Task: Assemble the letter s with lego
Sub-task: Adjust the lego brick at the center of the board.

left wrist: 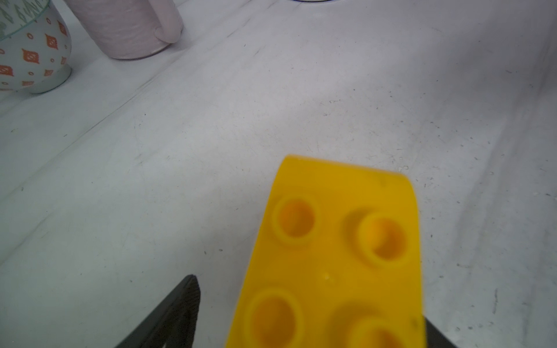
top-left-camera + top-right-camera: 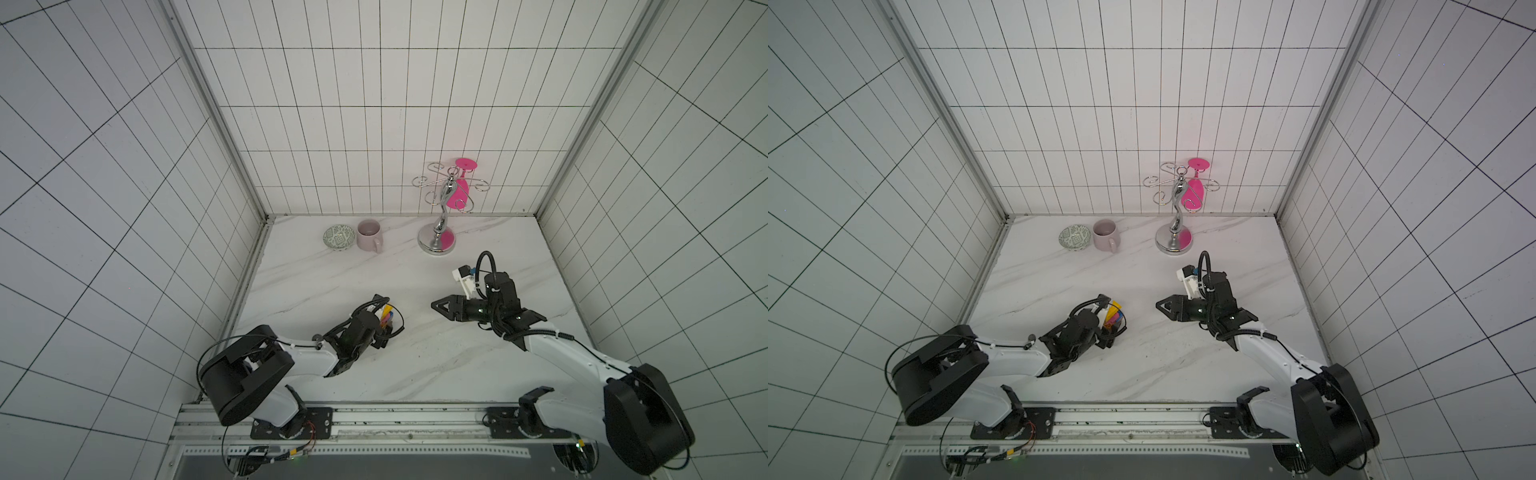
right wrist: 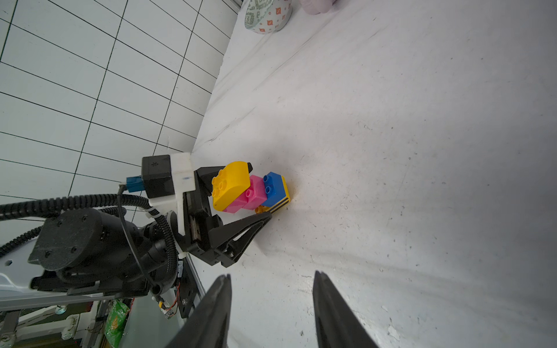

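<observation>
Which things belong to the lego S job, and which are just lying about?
Job: lego S, between the jaws of the left gripper; right gripper, open and empty.
Lying about: bowl, mug, rack, pink glass hung on it.

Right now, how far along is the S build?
Done: the yellow, pink and blue pieces are joined into one block. In hand: the left gripper is closing on it; the right gripper is open, empty. Left: probably only setting it down and letting go; no loose pieces show.
</observation>
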You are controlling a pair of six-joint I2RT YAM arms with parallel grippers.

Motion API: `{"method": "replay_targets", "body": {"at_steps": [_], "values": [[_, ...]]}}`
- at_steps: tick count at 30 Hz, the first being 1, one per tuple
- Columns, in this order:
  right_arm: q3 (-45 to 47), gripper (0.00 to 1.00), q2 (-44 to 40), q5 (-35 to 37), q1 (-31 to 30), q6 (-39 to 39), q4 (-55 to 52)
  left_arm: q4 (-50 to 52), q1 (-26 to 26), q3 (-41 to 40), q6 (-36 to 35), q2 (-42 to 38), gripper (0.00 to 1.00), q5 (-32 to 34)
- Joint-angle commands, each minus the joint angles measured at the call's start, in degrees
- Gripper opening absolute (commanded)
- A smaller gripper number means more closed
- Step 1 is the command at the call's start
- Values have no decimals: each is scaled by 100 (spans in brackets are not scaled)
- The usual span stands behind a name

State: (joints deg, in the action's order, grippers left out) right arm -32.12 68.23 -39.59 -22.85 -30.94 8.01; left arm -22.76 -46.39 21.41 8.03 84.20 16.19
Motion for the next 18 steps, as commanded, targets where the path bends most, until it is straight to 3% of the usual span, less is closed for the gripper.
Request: {"method": "replay_targets", "body": {"at_steps": [1, 11, 18], "values": [[-14, 47, 50, -92, 88, -46, 131, 70, 46, 123, -156, 104, 81, -182], [-57, 44, 112, -120, 158, -76, 139, -78, 156, 317, -315, 489, 78, -393], [-80, 41, 185, -121, 196, -106, 173, -26, 242, 417, -356, 597, 69, -575]]}}
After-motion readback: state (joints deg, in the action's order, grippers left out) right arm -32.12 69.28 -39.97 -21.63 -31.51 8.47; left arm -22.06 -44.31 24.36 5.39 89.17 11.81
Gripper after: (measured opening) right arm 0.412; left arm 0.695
